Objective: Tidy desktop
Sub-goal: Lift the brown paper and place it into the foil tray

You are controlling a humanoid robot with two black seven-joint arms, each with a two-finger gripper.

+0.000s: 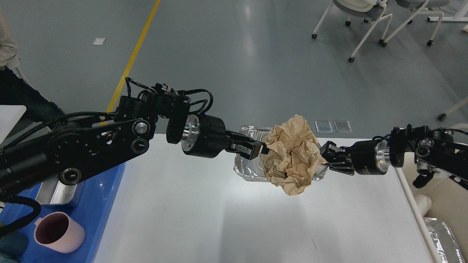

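Desktop (204,215) white-grey, filling the lower middle of the head view, mostly bare in front. Near its far edge, a foil tray (244,168), crinkled and silvery, largely hidden behind a wad of crumpled brown paper (292,153). Paper held up above the desktop, in front of the foil tray, between both arms. Left gripper (256,148) reaching in from the left, fingers closed on the paper's left edge, pinching it. Right gripper (331,157) reaching in from the right, fingertips at the paper's right side, touching or buried in the folds; cannot tell whether spread or clamped, since paper covers the tips. Whether the foil tray rests on the desktop or is lifted with the paper, also unclear; lower rim seen just beside the left fingers. To the left of the desktop, a blue tray (106,204) set against its edge, carrying a metal box (60,191) partly under the left arm and a pink cup (58,232) nearer the front, handle toward the left. To the right, beyond the desktop's edge, a beige bin (444,204) with a bit of foil (444,237) showing inside at the bottom corner. Behind, grey floor with a yellow line (135,51) and white chairs (369,22) on castors, well apart from the desk.
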